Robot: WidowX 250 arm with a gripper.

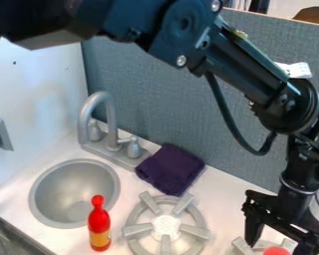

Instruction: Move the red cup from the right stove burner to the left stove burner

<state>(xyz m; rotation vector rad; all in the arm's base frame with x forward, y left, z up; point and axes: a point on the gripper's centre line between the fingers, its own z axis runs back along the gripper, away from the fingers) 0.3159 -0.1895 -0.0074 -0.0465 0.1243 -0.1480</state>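
Faucet (107, 119): smooth, metallic-looking; folded cloth (170, 169): matt; bottle (99, 225): glossy, plastic-looking

no readable text, labels or numbers, bottle (99, 230) label apparently too blurred

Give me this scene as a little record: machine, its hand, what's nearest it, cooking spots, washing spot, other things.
Machine: black robot arm
Hand: open, at lower right
Nearest: red rounded thing, partly in view
Cooking: two grey burners
Washing: round grey sink, grey faucet
Others: red bottle with yellow label, upright by sink; purple cloth beside faucet
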